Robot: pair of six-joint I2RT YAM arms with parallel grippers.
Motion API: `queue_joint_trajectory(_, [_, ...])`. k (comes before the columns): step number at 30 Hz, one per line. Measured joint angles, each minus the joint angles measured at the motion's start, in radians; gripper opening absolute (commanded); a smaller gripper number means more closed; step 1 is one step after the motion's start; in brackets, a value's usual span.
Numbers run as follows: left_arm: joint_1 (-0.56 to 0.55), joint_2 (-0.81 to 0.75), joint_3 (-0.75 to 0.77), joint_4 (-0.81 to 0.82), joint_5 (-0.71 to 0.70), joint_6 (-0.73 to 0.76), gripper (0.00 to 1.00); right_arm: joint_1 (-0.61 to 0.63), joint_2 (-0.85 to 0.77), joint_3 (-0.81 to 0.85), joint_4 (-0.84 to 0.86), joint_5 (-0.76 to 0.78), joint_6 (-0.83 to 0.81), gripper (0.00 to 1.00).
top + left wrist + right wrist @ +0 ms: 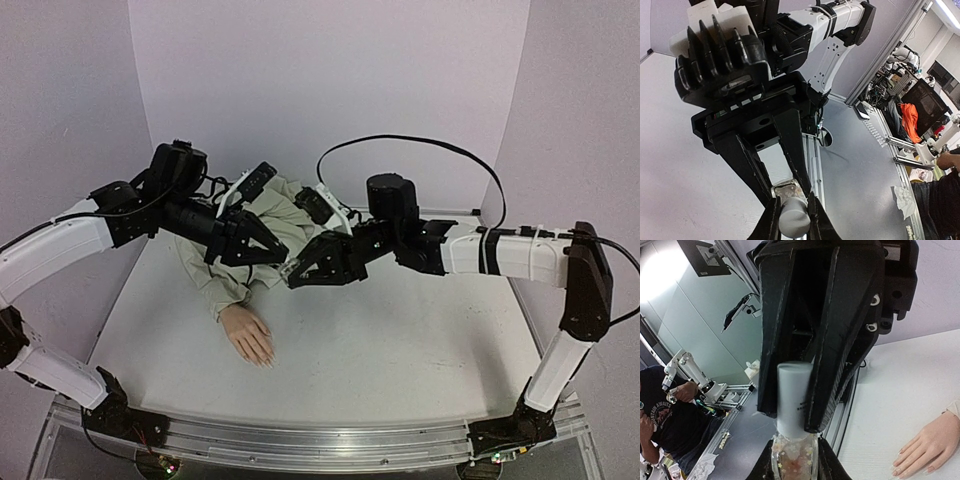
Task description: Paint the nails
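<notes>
The mannequin hand (248, 333) lies palm down on the white table, its pale nails (263, 358) pointing at the front edge, with a beige sleeve (222, 275) behind it. It also shows in the right wrist view (932, 440), with its nails (897, 471) bare. My right gripper (293, 272) (795, 440) is shut on a small clear glass bottle (792, 462) holding pale flakes. My left gripper (272, 250) (792, 200) is shut on the bottle's grey cap (792, 219) (791, 400), which sits on the bottle. Both meet in the air above the sleeve, behind the hand.
A black cable (420, 145) loops above the right arm at the back. An aluminium rail (300, 440) runs along the table's front edge. Lilac walls close in the back and both sides.
</notes>
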Motion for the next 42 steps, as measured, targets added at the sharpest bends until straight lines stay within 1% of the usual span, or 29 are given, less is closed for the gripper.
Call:
queue_joint_trajectory(4, [-0.010, -0.028, 0.000, 0.019, -0.049, -0.013, 0.25, 0.002, -0.020, -0.007, 0.018, 0.036, -0.009, 0.00])
queue_joint_trajectory(7, [-0.022, -0.058, -0.011, 0.033, -0.128, -0.042, 0.49, 0.002, -0.061, -0.028, 0.043, 0.120, -0.057, 0.00])
queue_joint_trajectory(10, [-0.025, -0.093, -0.056, 0.025, -0.195, -0.078, 0.66, -0.009, -0.121, -0.047, 0.068, 0.203, -0.110, 0.00])
queue_joint_trajectory(11, [-0.022, -0.107, -0.071, 0.016, -0.224, -0.093, 0.70, -0.015, -0.143, -0.054, 0.074, 0.229, -0.128, 0.00])
queue_joint_trajectory(12, [-0.017, -0.123, -0.087, 0.011, -0.251, -0.106, 0.71, -0.021, -0.164, -0.062, 0.080, 0.257, -0.144, 0.00])
queue_joint_trajectory(13, [-0.014, -0.142, -0.103, 0.009, -0.278, -0.121, 0.76, -0.027, -0.183, -0.067, 0.080, 0.288, -0.163, 0.00])
queue_joint_trajectory(16, [-0.007, -0.220, -0.149, 0.004, -0.348, -0.158, 0.85, -0.039, -0.221, -0.084, 0.076, 0.394, -0.212, 0.00])
queue_joint_trajectory(17, [-0.007, -0.252, -0.163, 0.003, -0.369, -0.173, 0.86, -0.041, -0.226, -0.089, 0.075, 0.424, -0.223, 0.00])
queue_joint_trajectory(21, [-0.008, -0.346, -0.177, 0.012, -0.478, -0.286, 0.85, -0.040, -0.233, -0.108, 0.048, 0.629, -0.263, 0.00])
queue_joint_trajectory(22, [-0.008, -0.357, -0.177, 0.020, -0.515, -0.333, 0.90, -0.033, -0.233, -0.113, 0.039, 0.710, -0.268, 0.00])
queue_joint_trajectory(23, [-0.008, -0.361, -0.177, 0.030, -0.553, -0.382, 0.94, -0.024, -0.233, -0.117, 0.032, 0.811, -0.275, 0.00])
queue_joint_trajectory(24, [-0.008, -0.360, -0.177, 0.042, -0.584, -0.429, 0.95, -0.016, -0.232, -0.119, 0.027, 0.891, -0.284, 0.00])
queue_joint_trajectory(25, [-0.008, -0.351, -0.177, 0.053, -0.616, -0.478, 0.98, -0.001, -0.230, -0.119, 0.023, 0.982, -0.295, 0.00])
queue_joint_trajectory(26, [-0.008, -0.337, -0.177, 0.066, -0.647, -0.525, 0.99, 0.018, -0.225, -0.118, 0.026, 1.093, -0.308, 0.00])
queue_joint_trajectory(28, [-0.008, -0.298, -0.177, 0.104, -0.707, -0.610, 0.99, 0.068, -0.204, -0.111, 0.030, 1.291, -0.332, 0.00])
queue_joint_trajectory(30, [-0.009, -0.260, -0.176, 0.142, -0.748, -0.666, 0.99, 0.109, -0.173, -0.097, 0.033, 1.434, -0.349, 0.00])
queue_joint_trajectory(32, [-0.014, -0.221, -0.168, 0.168, -0.797, -0.694, 0.91, 0.147, -0.136, -0.079, 0.034, 1.552, -0.364, 0.00])
queue_joint_trajectory(33, [-0.019, -0.200, -0.159, 0.180, -0.818, -0.707, 0.85, 0.164, -0.118, -0.069, 0.034, 1.597, -0.370, 0.00])
queue_joint_trajectory(36, [-0.029, -0.148, -0.129, 0.215, -0.866, -0.724, 0.75, 0.194, -0.082, -0.048, 0.033, 1.659, -0.380, 0.00])
queue_joint_trajectory(39, [-0.037, -0.114, -0.113, 0.258, -0.892, -0.720, 0.73, 0.207, -0.059, -0.027, 0.032, 1.681, -0.385, 0.00])
queue_joint_trajectory(42, [-0.045, -0.083, -0.097, 0.288, -0.903, -0.712, 0.74, 0.212, -0.047, -0.006, 0.031, 1.685, -0.388, 0.00])
